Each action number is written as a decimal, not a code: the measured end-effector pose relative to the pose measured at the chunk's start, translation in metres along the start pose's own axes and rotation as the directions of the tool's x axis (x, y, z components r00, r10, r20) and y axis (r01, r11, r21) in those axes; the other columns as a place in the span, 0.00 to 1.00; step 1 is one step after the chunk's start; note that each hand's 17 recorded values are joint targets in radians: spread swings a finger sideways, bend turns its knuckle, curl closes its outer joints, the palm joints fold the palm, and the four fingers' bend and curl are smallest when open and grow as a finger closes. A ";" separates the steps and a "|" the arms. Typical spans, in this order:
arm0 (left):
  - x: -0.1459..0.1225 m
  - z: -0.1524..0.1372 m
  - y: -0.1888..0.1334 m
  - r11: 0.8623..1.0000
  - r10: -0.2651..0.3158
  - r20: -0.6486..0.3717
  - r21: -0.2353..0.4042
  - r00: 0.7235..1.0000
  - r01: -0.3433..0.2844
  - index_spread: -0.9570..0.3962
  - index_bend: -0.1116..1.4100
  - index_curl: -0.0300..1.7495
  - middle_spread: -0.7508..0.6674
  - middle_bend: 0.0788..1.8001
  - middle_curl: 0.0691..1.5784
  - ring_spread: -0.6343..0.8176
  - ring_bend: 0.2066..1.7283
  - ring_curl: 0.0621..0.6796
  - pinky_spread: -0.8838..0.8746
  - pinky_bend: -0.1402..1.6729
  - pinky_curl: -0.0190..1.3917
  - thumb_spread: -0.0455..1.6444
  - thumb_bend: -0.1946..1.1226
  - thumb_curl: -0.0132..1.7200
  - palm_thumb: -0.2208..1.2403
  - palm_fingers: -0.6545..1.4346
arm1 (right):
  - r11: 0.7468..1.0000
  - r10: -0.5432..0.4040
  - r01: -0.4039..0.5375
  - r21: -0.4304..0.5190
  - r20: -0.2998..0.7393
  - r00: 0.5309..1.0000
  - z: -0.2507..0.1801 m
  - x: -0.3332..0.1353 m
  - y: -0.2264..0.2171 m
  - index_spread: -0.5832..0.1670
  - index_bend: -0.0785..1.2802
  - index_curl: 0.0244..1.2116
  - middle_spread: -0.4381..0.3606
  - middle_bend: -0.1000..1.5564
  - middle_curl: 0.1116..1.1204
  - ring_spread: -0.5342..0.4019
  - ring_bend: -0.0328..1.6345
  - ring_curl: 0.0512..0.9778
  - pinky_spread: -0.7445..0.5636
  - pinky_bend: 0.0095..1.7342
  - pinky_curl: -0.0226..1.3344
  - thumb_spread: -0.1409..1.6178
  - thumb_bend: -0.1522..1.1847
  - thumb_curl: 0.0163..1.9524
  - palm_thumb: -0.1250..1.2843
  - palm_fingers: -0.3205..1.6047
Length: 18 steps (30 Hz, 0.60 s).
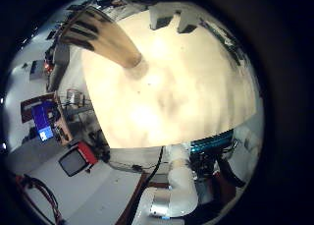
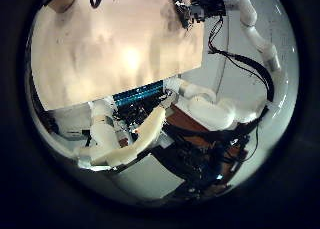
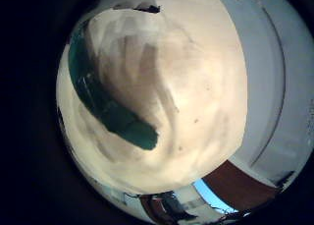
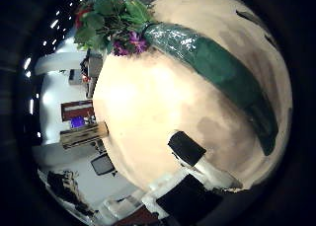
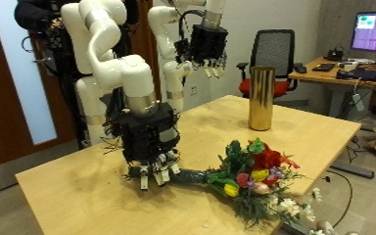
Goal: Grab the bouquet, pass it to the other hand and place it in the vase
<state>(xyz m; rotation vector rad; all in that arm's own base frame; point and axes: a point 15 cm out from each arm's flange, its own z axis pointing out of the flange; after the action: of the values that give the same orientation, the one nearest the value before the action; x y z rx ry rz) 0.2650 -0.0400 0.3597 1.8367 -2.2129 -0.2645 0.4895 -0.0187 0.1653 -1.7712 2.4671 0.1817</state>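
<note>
The bouquet [image 5: 247, 176] lies on its side on the light wooden table [image 5: 70, 181], its green-wrapped stem end pointing under the right hand [image 5: 149, 147] and its red, yellow and purple blooms well beyond the fingertips, toward the table's edge. That hand hangs palm down just over the wrapped stems, its fingers pointing downward and loosely apart, curled round nothing. Whether a fingertip touches the wrap cannot be told.

The right thumb-side palm view shows what the outside view hides: the dark green wrap [image 4: 222, 68] running long across the table below the palm, with leaves and purple flowers at its far end. The little-finger-side view catches only the tapered stem end [image 3: 113, 112], very close.

The left hand [image 5: 209, 44] hangs high above the table, far from the bouquet, fingers relaxed and drooping. The tall gold vase [image 5: 259, 98] stands upright on the far part of the table below it; from that palm the vase [image 1: 108, 40] appears off to one side.
</note>
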 end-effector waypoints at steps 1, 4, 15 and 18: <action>0.000 0.000 0.000 1.000 0.000 0.000 0.000 1.000 0.000 0.83 0.20 0.23 0.80 0.06 0.15 0.81 0.13 0.22 0.80 0.18 0.21 0.59 0.13 0.18 0.39 0.39 | 1.000 -0.001 0.001 -0.005 -0.002 1.000 0.003 0.000 0.001 0.69 0.17 0.19 0.82 0.27 0.24 0.78 0.42 0.17 0.82 0.38 0.17 0.68 0.10 0.18 0.48 0.22; 0.000 0.001 -0.001 1.000 0.000 0.000 -0.004 1.000 0.000 0.83 0.19 0.23 0.79 0.07 0.15 0.81 0.13 0.22 0.80 0.18 0.21 0.59 0.13 0.18 0.39 0.39 | 1.000 0.002 -0.002 -0.017 -0.005 1.000 0.009 0.002 0.001 0.70 0.17 0.19 0.81 0.28 0.24 0.77 0.42 0.18 0.81 0.36 0.17 0.68 0.10 0.18 0.50 0.23; -0.001 -0.001 -0.005 1.000 0.001 -0.001 -0.005 1.000 -0.001 0.83 0.20 0.23 0.81 0.06 0.15 0.82 0.13 0.22 0.80 0.18 0.21 0.59 0.13 0.18 0.39 0.39 | 0.997 0.003 -0.005 -0.081 -0.028 1.000 0.014 0.013 0.014 0.71 0.17 0.20 0.76 0.36 0.27 0.67 0.50 0.21 0.73 0.33 0.16 0.67 0.10 0.20 0.58 0.31; 0.001 -0.002 -0.006 1.000 -0.001 -0.001 -0.004 1.000 0.001 0.83 0.19 0.23 0.81 0.07 0.15 0.82 0.13 0.22 0.80 0.18 0.21 0.59 0.13 0.18 0.39 0.39 | 0.994 -0.001 -0.005 -0.111 -0.051 0.999 0.017 0.022 0.018 0.70 0.18 0.20 0.74 0.37 0.28 0.65 0.51 0.21 0.72 0.33 0.16 0.67 0.10 0.20 0.58 0.32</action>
<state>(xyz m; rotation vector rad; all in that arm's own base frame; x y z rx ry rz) 0.2715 -0.0417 0.3597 1.8353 -2.2097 -0.2674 0.4659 -0.0313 0.1458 -1.8384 2.5409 0.2826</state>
